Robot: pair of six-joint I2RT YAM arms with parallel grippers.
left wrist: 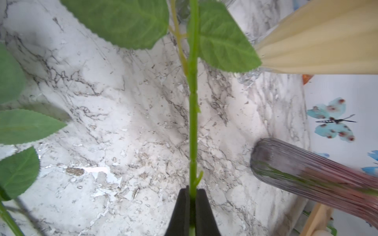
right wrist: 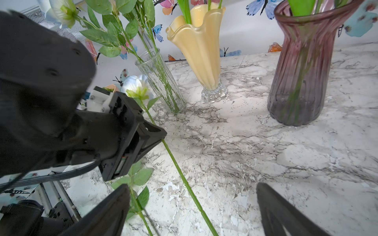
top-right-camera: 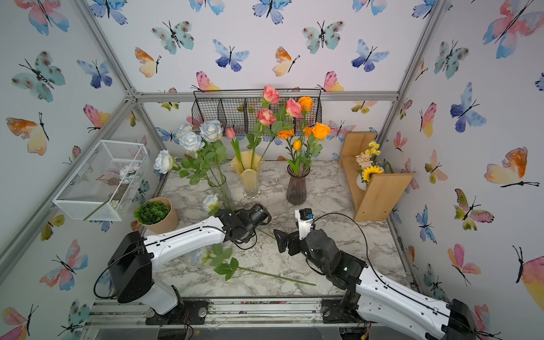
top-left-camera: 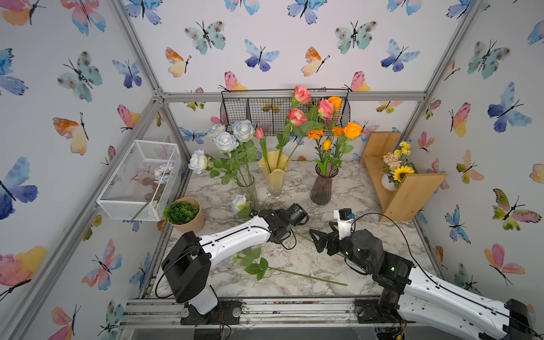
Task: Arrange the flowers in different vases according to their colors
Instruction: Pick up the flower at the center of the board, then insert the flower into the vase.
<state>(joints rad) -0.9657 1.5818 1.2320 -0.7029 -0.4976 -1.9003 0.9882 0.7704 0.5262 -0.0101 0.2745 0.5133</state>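
My left gripper (left wrist: 192, 193) is shut on the green stem of a white-pale-blue rose (top-left-camera: 239, 203). Its bloom lies by the base of the clear ribbed vase (top-left-camera: 248, 188). The stem's tail (right wrist: 184, 179) runs between the fingers of my open right gripper (top-left-camera: 315, 240), touching neither. A second flower (top-left-camera: 294, 273) lies on the marble near the front, its bloom under my left arm. White-blue roses (top-left-camera: 225, 141) stand in the clear vase. Pink roses (top-left-camera: 297, 116) are in the yellow vase (top-left-camera: 274, 173), and orange flowers (top-left-camera: 351, 129) in the purple vase (top-left-camera: 322, 188).
A tan pot of succulent (top-left-camera: 184, 213) stands at the left. A white wire basket (top-left-camera: 138, 179) hangs on the left wall and a black one (top-left-camera: 265, 112) on the back wall. The wooden shelf (top-left-camera: 412, 194) at the right holds a sunflower bunch (top-left-camera: 400, 173).
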